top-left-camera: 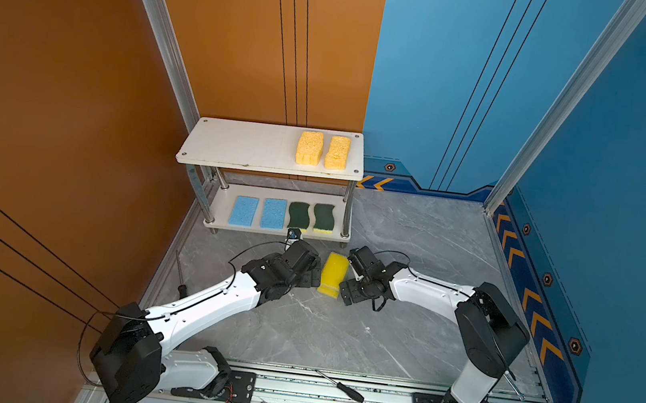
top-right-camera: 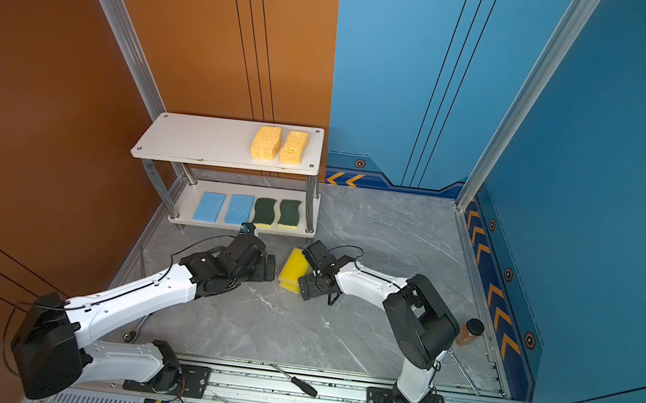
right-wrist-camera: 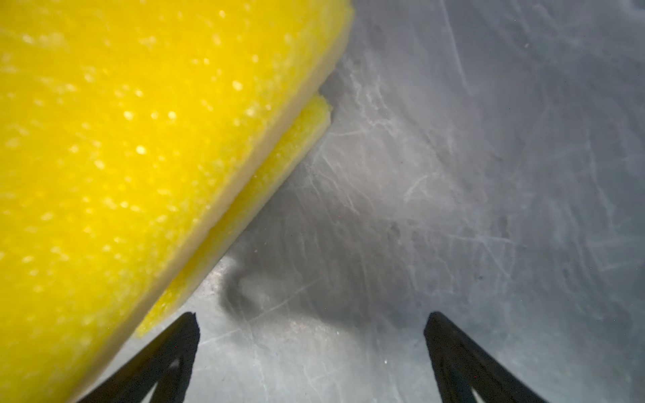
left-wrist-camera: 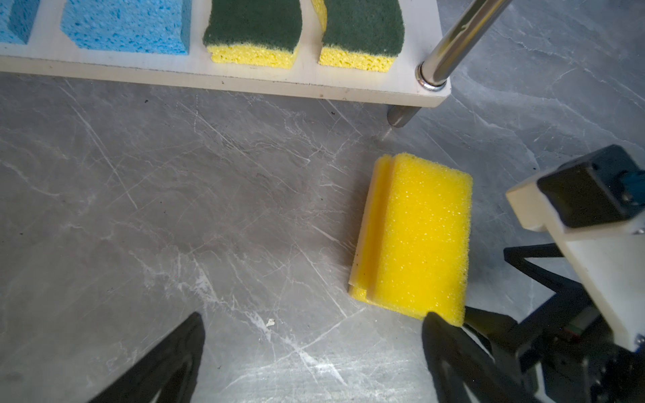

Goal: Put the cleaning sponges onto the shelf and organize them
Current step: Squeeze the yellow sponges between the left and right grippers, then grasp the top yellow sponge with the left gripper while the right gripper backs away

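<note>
The stack of yellow sponges [top-left-camera: 333,273] lies on the table [top-left-camera: 401,337], just in front of the right end of the shelf [top-left-camera: 244,147] and not yet on it (at least two layers show in the left wrist view; I cannot count them surely). Its long axis runs from the shelf back toward you, slightly slanted, and your two grippers flank its long sides. Your left gripper [left-wrist-camera: 314,324] is spread wide and empty; the stack sits off to one side of its gap, with one fingertip [left-wrist-camera: 436,328] right at the near corner. Your right gripper [right-wrist-camera: 311,321] is likewise spread and empty, with the stack just beside one finger and outside the gap. Your right arm is clearly nearer; it likely has to shift sideways until its fingers straddle the short width.
</note>
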### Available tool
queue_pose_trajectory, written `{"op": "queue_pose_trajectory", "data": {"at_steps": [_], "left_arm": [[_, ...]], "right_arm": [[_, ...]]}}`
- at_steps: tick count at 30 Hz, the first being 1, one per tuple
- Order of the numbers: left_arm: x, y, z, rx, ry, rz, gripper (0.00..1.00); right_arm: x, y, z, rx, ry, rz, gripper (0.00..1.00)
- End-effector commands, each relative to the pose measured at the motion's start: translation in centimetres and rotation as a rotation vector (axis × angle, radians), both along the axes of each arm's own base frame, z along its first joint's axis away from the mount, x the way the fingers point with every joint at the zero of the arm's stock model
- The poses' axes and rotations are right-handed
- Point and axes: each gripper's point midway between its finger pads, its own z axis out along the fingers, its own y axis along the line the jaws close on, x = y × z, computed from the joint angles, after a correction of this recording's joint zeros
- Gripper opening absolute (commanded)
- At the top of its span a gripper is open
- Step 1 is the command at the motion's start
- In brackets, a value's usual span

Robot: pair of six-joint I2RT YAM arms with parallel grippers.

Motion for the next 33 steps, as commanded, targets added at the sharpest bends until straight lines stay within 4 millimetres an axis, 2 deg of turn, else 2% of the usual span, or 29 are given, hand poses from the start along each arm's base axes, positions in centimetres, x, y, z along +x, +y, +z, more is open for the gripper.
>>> {"op": "queue_pose_trajectory", "data": {"at_steps": [1,7,14,15,21,27,32,33], "left_arm": [[0.1,-0.1,-0.2,-0.008,0.019,-0.002,0.98],[0.3,-0.6,-0.5,0.022,0.018,-0.051,0.98],[0.3,-2.0,-0.8,0.044,0.011,-0.120,0.98],[0.4,-2.4,-0.9,0.040,0.015,-0.126,0.98],[0.7,-5.1,-1.5,0.040,0.023,-0.165,1.00],[1.0,-7.5,-2.0,0.047,0.041,-0.199,0.99],[0.9,-7.7,-3.7,0.068,0.077,-0.197,1.00],[1.5,-8.4,-2.6,0.050,0.057,-0.200,1.00]], "right_arm": [[0.4,0.4,0.2,-0.017,-0.022,0.013,1.00],[-0.3,0.4,1.2,0.004,-0.022,0.055,1.00],[-0.9,-1.4,3.3,0.060,-0.010,0.095,1.00],[-0.2,-2.4,3.7,0.065,-0.014,0.071,1.00],[1.1,-4.5,5.3,0.088,-0.044,0.020,1.00],[2.2,-6.1,5.3,0.100,-0.040,-0.062,1.00],[2.5,-7.4,4.9,0.094,-0.032,-0.112,1.00],[2.5,-7.6,4.9,0.095,-0.034,-0.119,1.00]]}}
